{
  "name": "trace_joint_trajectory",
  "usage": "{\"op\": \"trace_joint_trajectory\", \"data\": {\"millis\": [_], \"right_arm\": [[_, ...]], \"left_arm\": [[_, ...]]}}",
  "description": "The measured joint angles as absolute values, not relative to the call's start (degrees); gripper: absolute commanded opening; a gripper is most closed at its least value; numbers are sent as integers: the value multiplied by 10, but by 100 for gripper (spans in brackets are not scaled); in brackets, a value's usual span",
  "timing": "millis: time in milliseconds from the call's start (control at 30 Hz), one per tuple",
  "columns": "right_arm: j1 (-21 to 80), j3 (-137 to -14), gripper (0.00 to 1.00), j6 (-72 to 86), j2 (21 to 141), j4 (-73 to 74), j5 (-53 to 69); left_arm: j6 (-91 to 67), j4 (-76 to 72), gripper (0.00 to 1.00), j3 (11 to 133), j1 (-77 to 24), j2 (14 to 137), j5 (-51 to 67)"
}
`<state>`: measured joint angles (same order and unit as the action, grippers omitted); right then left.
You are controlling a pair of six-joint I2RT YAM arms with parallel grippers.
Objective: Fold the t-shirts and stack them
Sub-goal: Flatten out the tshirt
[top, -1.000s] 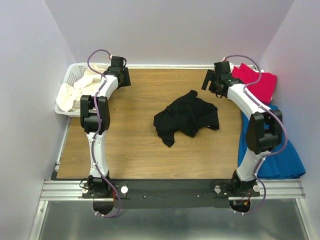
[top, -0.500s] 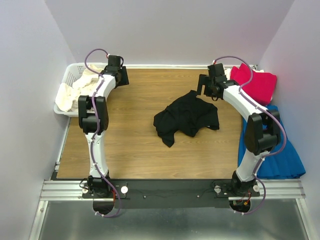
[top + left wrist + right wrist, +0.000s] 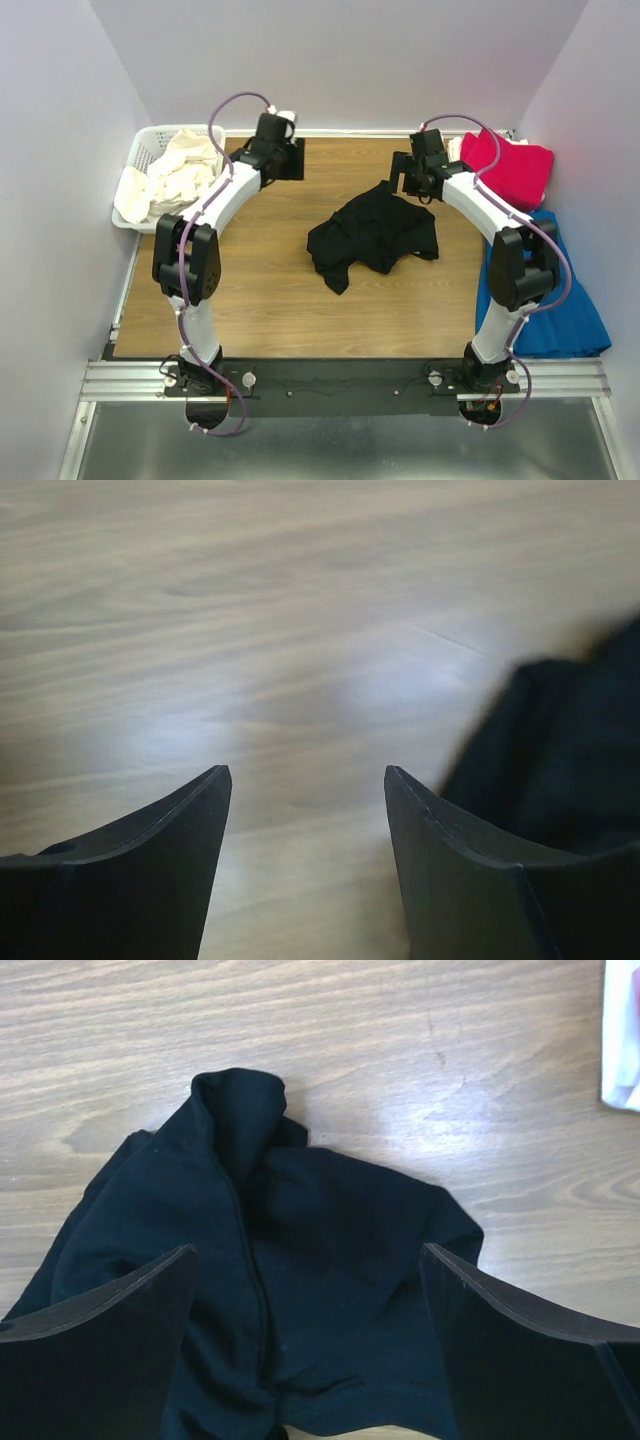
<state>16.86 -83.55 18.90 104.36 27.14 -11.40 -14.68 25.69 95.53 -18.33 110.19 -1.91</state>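
Observation:
A black t-shirt (image 3: 372,236) lies crumpled in the middle of the wooden table; its print is hidden. It fills the lower part of the right wrist view (image 3: 290,1280) and shows blurred at the right edge of the left wrist view (image 3: 570,750). My right gripper (image 3: 404,176) is open and empty, just above the shirt's far edge. My left gripper (image 3: 288,160) is open and empty over bare wood at the far side, left of the shirt. A crimson red t-shirt (image 3: 512,165) lies at the far right. Cream-white shirts (image 3: 170,170) sit in the basket.
A white lattice basket (image 3: 140,150) stands at the far left corner. A blue cloth (image 3: 560,300) lies along the table's right side. White walls close in the left, back and right sides. A white thing (image 3: 622,1035) shows at the right edge of the right wrist view.
My left gripper has swung from beside the basket to the right along the far edge, toward the black shirt. My right gripper has moved left and down to the shirt's far edge.

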Motion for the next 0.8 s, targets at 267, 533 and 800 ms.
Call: {"op": "trace_joint_trajectory", "data": {"millis": [267, 533, 800], "right_arm": [[172, -818, 100, 218, 1039, 274, -114], [172, -802, 100, 243, 1027, 284, -114], [172, -799, 100, 261, 1027, 286, -110]], "left_arm": [[-161, 252, 72, 885, -247, 1068, 34], [-163, 258, 75, 837, -276, 1050, 54], [-164, 257, 75, 837, -316, 1049, 91]]}}
